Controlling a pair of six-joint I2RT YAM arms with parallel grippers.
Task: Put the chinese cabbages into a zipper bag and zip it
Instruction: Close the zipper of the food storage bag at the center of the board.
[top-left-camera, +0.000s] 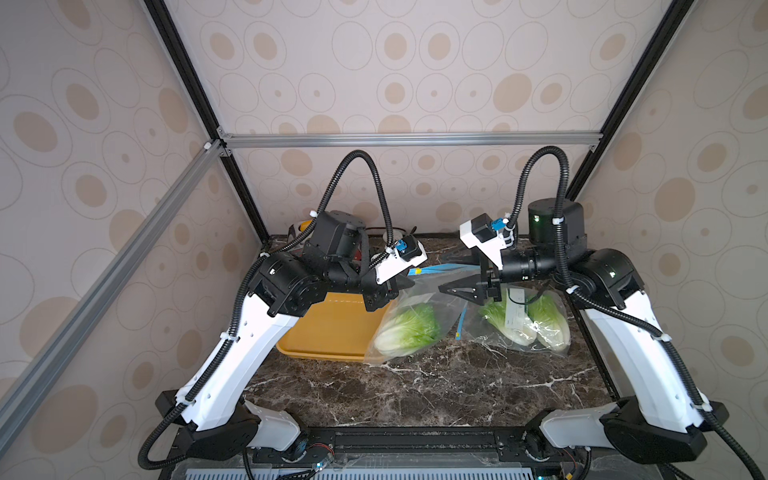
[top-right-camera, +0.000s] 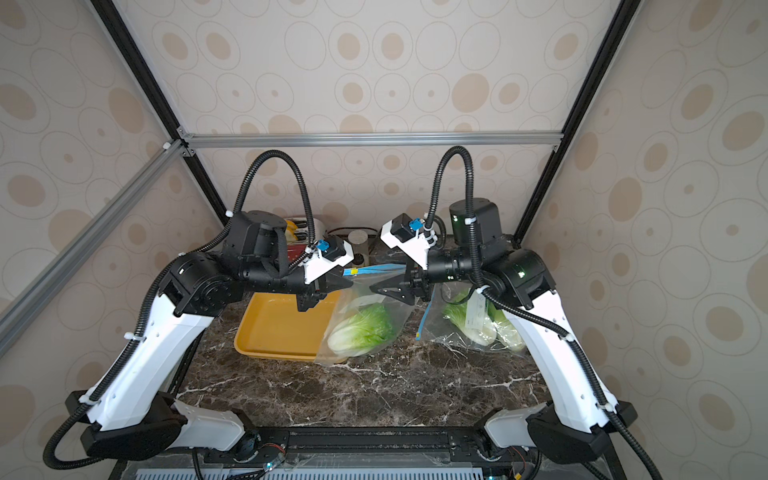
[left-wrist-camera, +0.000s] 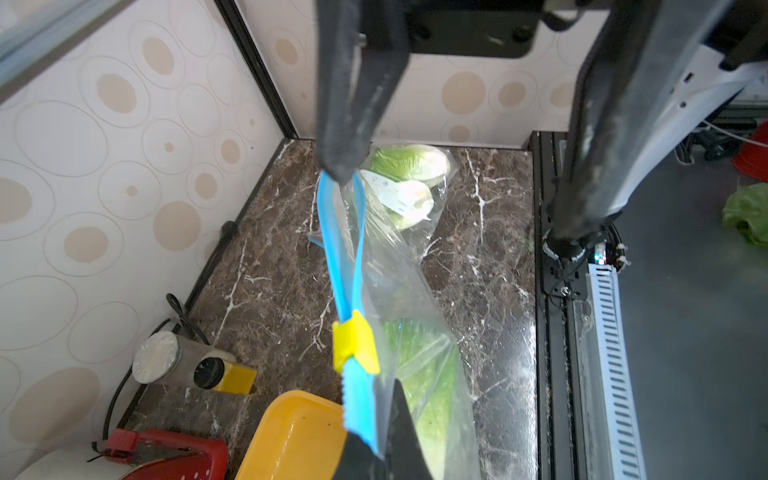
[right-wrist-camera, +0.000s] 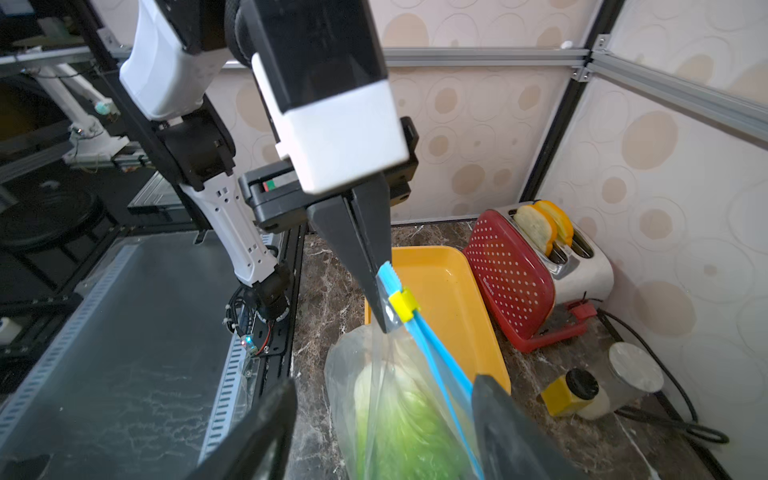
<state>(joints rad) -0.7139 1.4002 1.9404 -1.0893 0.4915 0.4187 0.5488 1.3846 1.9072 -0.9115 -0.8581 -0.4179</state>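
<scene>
A clear zipper bag (top-left-camera: 415, 307) hangs by its blue zip strip (left-wrist-camera: 340, 257) above the marble table, with one chinese cabbage (top-left-camera: 409, 328) (right-wrist-camera: 399, 424) inside. My left gripper (right-wrist-camera: 384, 316) (top-left-camera: 409, 282) is shut on the strip's end, just beside the yellow slider (left-wrist-camera: 355, 347) (right-wrist-camera: 403, 305). The right gripper (right-wrist-camera: 382, 432) (top-left-camera: 451, 274) stands open at the strip's other end, with the bag's top between its fingers. Past the slider the strip's two halves are apart. Two more cabbages (top-left-camera: 523, 320) (top-right-camera: 482, 324) lie in a second clear bag on the right.
A yellow tray (top-left-camera: 328, 332) (right-wrist-camera: 449, 299) sits under my left arm, and the hanging bag's bottom overlaps its edge. A red toaster (right-wrist-camera: 536, 270) with bread stands at the back left, with a clear jar and yellow block (right-wrist-camera: 602, 390) beside it.
</scene>
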